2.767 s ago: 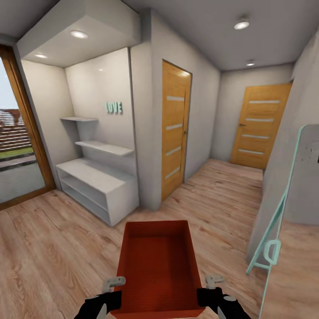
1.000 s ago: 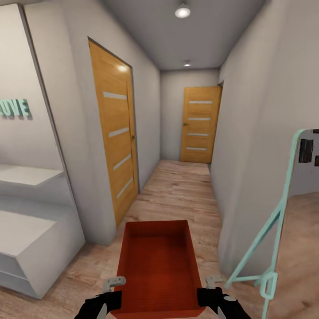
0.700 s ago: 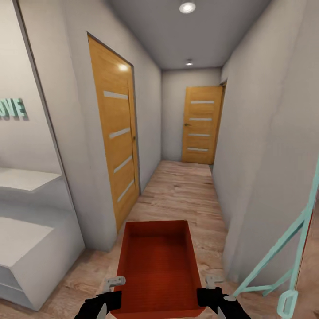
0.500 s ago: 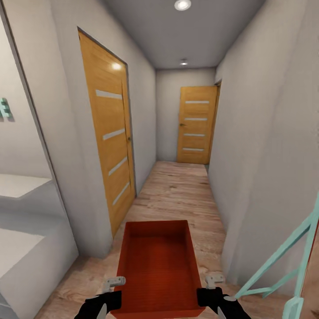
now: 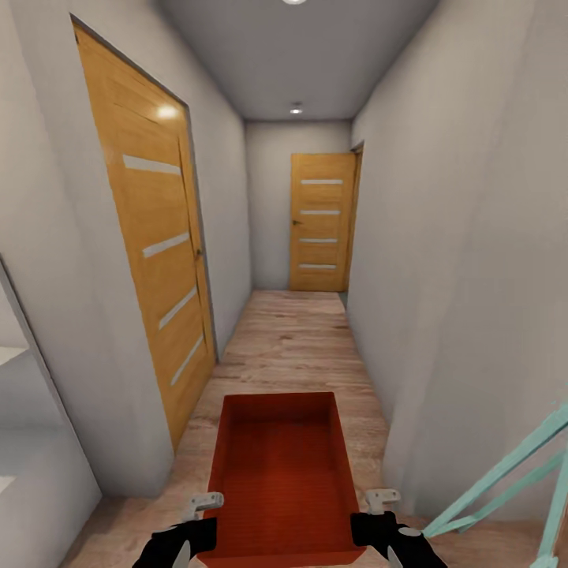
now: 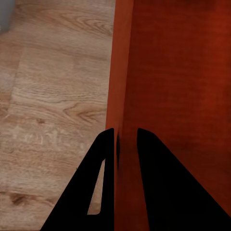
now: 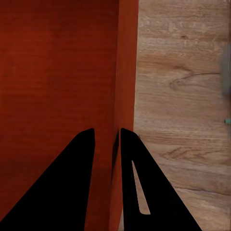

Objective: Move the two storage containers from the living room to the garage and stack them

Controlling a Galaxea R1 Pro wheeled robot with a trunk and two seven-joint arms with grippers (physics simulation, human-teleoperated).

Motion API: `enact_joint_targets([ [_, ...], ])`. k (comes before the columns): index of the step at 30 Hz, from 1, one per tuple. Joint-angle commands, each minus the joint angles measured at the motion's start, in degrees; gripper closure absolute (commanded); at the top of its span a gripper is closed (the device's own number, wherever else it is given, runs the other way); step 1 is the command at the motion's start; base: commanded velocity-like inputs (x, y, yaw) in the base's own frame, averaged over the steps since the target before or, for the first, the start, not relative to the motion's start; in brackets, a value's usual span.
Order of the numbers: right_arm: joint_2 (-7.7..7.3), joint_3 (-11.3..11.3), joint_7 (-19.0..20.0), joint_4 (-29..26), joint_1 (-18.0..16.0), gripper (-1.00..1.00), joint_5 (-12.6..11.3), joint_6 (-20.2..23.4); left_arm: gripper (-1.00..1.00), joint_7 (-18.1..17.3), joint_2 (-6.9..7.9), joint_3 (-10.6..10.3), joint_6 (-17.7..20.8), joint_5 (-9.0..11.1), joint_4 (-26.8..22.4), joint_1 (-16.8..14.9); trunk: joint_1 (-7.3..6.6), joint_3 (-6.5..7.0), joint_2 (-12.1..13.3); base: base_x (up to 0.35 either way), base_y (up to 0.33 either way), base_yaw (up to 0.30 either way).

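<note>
I carry one orange-red open-topped storage container [image 5: 280, 473] in front of me, low in the head view, above a light wood plank floor [image 5: 292, 339]. My left gripper [image 5: 201, 513] is shut on its left wall; in the left wrist view the two black fingers [image 6: 103, 183] pinch that thin wall [image 6: 120, 72]. My right gripper [image 5: 377, 511] is shut on the right wall, and the right wrist view shows its fingers [image 7: 130, 183] clamped on the wall [image 7: 126, 67]. The container is empty inside.
A narrow corridor runs ahead between pale walls. A closed wooden door [image 5: 158, 244] stands on the left and an open one at the far end. A teal metal frame [image 5: 513, 481] leans at the lower right, beside the right wall's corner [image 5: 410, 379].
The view has advanced into the corridor; the white shelves and the teal letters have slid out at the left. The container and both grippers hold the same place in the picture.
</note>
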Motion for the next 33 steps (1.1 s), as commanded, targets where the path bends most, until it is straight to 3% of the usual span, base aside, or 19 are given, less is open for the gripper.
enact_joint_targets([
  [1, -0.10, 0.1, -0.2, 0.0, 0.0, 1.00, 0.7, 0.3, 1.00, 0.7, 0.58, 0.3, -1.4, -1.3, -0.2, 0.0, 0.05, -0.10, -0.1, 0.311, 0.155, -0.033],
  [11, -0.10, 0.1, -0.2, 0.0, 0.0, 1.00, 0.7, 0.3, 1.00, 0.7, 0.58, 0.3, -1.4, -1.3, -0.2, 0.0, 0.05, -0.10, -0.1, 0.311, 0.133, -0.006],
  [33, -0.10, 0.1, -0.2, 0.0, 0.0, 1.00, 0.7, 0.3, 1.00, 0.7, 0.58, 0.3, -1.4, -1.3, -0.2, 0.0, 0.05, -0.10, -0.1, 0.316, 0.006, -0.085],
])
